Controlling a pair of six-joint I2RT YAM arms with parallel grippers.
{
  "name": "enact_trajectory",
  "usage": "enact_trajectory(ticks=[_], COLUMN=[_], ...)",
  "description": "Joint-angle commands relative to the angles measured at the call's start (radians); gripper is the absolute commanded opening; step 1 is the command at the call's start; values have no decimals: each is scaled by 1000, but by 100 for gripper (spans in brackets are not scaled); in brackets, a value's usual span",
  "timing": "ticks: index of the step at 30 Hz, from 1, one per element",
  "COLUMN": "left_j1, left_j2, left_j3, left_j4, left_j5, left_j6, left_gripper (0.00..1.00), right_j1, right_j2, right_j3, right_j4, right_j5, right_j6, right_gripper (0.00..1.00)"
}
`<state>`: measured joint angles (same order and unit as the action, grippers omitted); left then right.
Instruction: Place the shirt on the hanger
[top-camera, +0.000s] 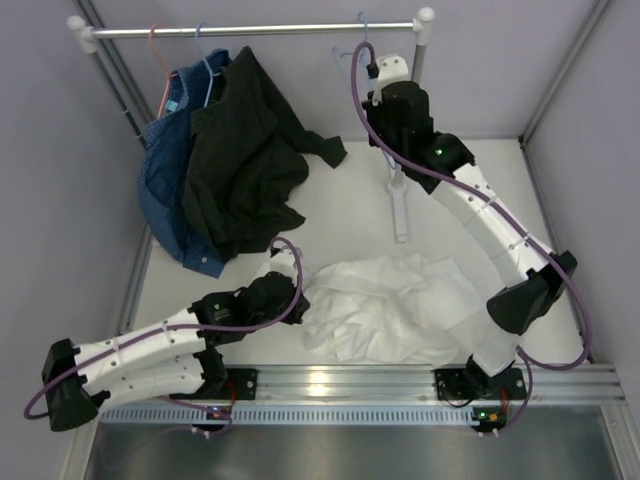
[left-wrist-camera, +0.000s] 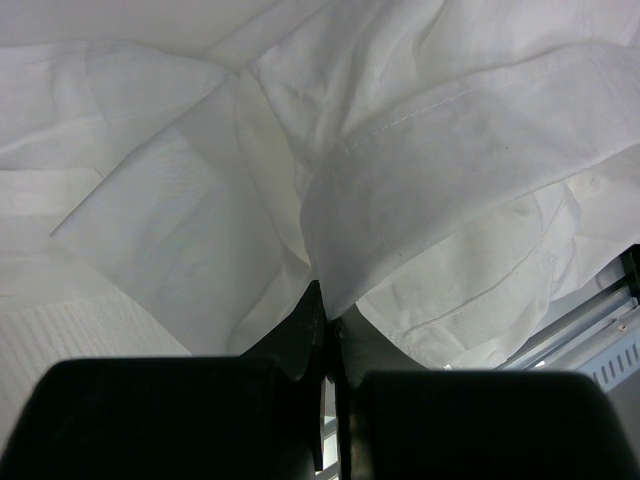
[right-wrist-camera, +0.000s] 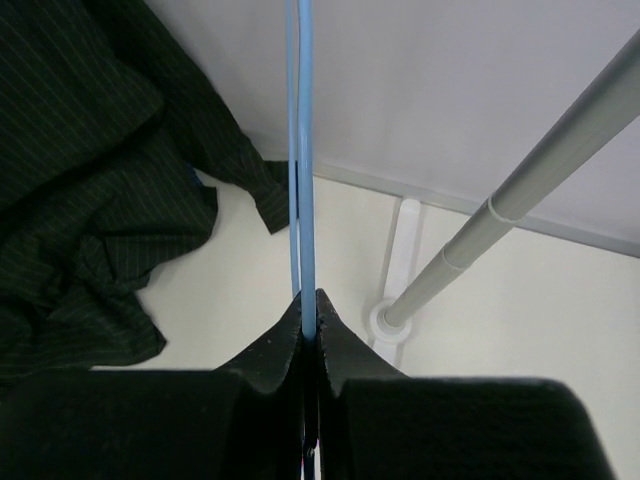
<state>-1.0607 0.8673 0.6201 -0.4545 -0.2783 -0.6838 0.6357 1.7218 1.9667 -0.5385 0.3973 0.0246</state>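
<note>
Shirt (top-camera: 385, 305): a white, crumpled heap on the table (top-camera: 350, 200), near the front edge and between the two arm bases – not on any hanger.
Left gripper (top-camera: 296, 292): low at the heap's left edge. In the left wrist view (left-wrist-camera: 328, 312) its fingers are pressed together with a fold of the white cloth (left-wrist-camera: 450, 170) pinched between the tips.
Hanger (top-camera: 362, 30): thin light-blue wire at the right end of the clothes rail (top-camera: 250, 30), its hook up at the bar (whether it rests fully on the bar is hard to tell from above).
Right gripper (top-camera: 372, 65): raised to the rail's right end. In the right wrist view (right-wrist-camera: 308, 305) its fingers are clamped on the blue wire (right-wrist-camera: 300, 150), which runs straight up out of them as two close strands.
Black garment (top-camera: 245, 160): hangs from the rail's left part and spills onto the table – well apart from the shirt.
Denim garment (top-camera: 165, 190): blue, just left of the black one and partly under it.
Pink hanger (top-camera: 157, 60): on the rail at far left.
Rack post (right-wrist-camera: 520, 190): grey, slanting down to a white foot (right-wrist-camera: 400, 250) on the table.
</note>
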Motion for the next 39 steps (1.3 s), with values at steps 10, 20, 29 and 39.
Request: enact_trajectory(ticks=[10, 20, 29, 39], left_j1=[4, 14, 257, 360], left_j2=[-11, 70, 335, 522], left_j3=[-6, 107, 335, 504], left_j4=[54, 76, 134, 125], left_j5=[-24, -105, 109, 222], left_j6=[-26, -40, 61, 122], left_gripper=[0, 0, 0, 0], right_j1=[-28, -62, -83, -80], right_j2=[-51, -277, -488, -1055], right_j3=[133, -115, -209, -738], right_j4=[94, 66, -270, -563], right_j5=[-54, -235, -360, -589], right_j6=[-17, -69, -63, 95], right_gripper=[0, 0, 0, 0])
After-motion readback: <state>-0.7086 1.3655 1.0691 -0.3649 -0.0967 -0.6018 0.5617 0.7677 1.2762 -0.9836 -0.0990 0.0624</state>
